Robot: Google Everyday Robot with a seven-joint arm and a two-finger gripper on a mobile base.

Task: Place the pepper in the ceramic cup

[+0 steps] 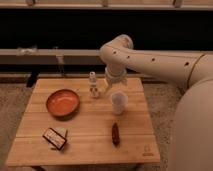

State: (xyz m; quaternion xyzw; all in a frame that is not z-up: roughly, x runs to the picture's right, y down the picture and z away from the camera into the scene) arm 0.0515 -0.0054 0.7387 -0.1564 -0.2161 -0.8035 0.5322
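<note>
Hanging over the far half of the rectangular light wooden table (90,125), the gripper (114,83) pointed downward at the end of the cream-coloured, jointed robot arm (150,59), which entered from the right side of the view. The gripper was positioned just behind and slightly above the small plain white handleless ceramic cup (119,102). Whether it was spread or pressed together could not be told from this view, and nothing was visibly held in it.

The ceramic cup stood upright on the table, right of centre and nearer the far edge than the near edge. The small slender dark red-brown pepper (115,134) lay flat on the tabletop between the cup and the near edge, with its long axis running roughly from far edge to near edge. The pepper was apart from the cup and was not touching any other item.

A small slim white bottle (93,84) stood upright near the far edge, just left of the gripper. A wide shallow orange bowl (62,102) sat on the left half of the table, well apart from the cup. A flat dark rectangular box with a white label (55,138) lay towards the near left corner, turned at an angle to the table edges.
</note>
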